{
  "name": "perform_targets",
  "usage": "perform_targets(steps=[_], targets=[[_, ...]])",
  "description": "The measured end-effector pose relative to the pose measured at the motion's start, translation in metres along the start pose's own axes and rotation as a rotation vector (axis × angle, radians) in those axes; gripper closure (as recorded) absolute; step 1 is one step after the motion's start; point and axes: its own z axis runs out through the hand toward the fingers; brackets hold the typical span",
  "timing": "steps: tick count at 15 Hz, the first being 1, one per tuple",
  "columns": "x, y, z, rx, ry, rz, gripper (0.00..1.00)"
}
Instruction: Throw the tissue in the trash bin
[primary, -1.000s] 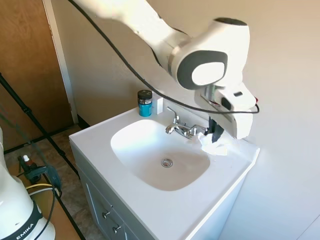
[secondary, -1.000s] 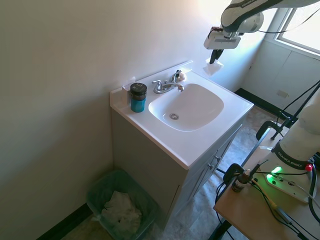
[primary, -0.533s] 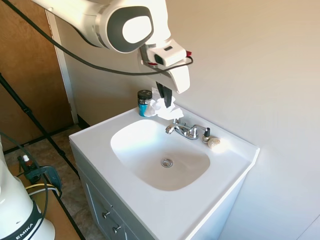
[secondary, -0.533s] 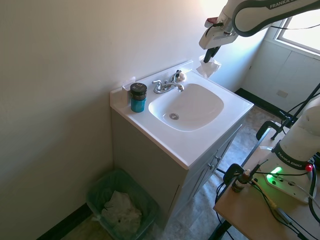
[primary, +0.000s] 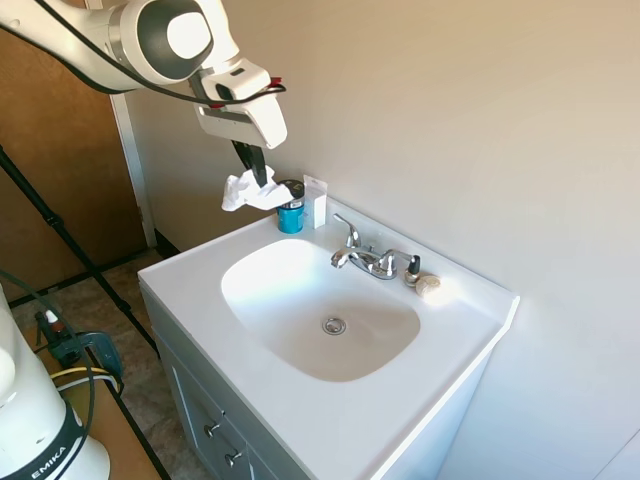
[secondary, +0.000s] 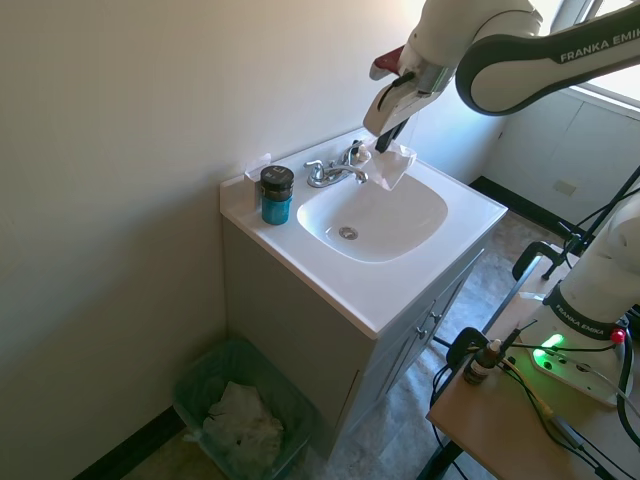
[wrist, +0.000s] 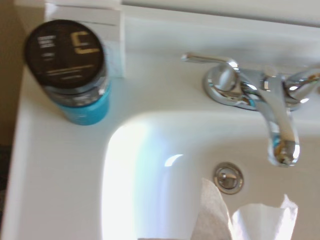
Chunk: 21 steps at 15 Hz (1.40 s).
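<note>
One tissue carried in mid-air above the sink.
Gripper fingers are clamped on the crumpled white wad, which hangs over the basin's front side, away from the blue jar and faucet; the trash bin sits on the floor beside the vanity.

The white arm reaches in high, its last links bent so that the wrist tilts downward and the gripper hangs in the air, clear of every surface. Its two dark fingers point down and are closed on the tissue, which dangles from their tips as a crumpled white wad. In the wrist view the tissue's pointed folds rise from the bottom edge.
</note>
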Motion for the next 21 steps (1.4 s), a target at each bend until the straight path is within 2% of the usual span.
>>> perform_targets(steps=[4, 8, 11, 14, 17, 21], targets=[[-0.069, -0.07, -0.001, -0.016, 0.037, -0.051, 1.0], [-0.124, -0.13, 0.029, -0.034, 0.034, -0.085, 1.0], [-0.183, -0.162, 0.069, -0.07, 0.007, -0.123, 1.0], [-0.23, -0.181, 0.135, -0.127, -0.001, -0.147, 1.0], [-0.257, -0.207, 0.193, -0.16, 0.005, -0.141, 1.0], [-0.275, -0.228, 0.246, -0.189, 0.013, -0.128, 1.0]])
